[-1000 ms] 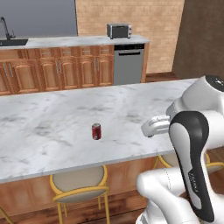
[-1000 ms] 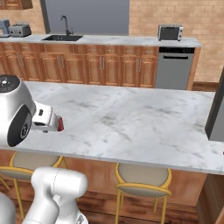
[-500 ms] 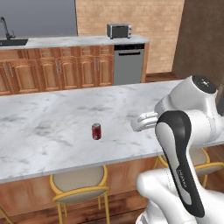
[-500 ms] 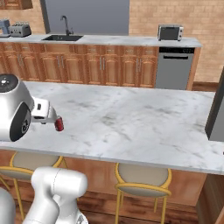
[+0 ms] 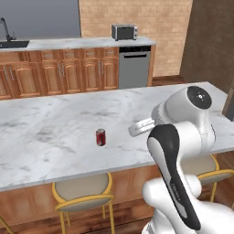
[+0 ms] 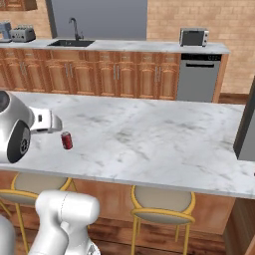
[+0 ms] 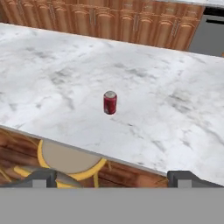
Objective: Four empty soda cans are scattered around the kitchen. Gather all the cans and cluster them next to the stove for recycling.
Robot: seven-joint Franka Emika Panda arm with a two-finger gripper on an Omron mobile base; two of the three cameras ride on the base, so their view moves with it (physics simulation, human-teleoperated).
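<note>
Your gripper (image 7: 111, 177) is spread wide, holding nothing. The soda can (image 7: 110, 102) stands upright at frame centre on the marble counter (image 7: 175, 109); it's likely light, thin-walled and slippery, so grip mid-body gently.

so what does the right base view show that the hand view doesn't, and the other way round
Right base view alone: the sink with its faucet, the small oven and toaster on the back counter, and the brick wall.

Hand view alone: the open tool, its two tips spread wide at the bottom.

Both: the red soda can standing upright on the marble island, untouched, plus the wooden cabinets and the dishwasher.
</note>
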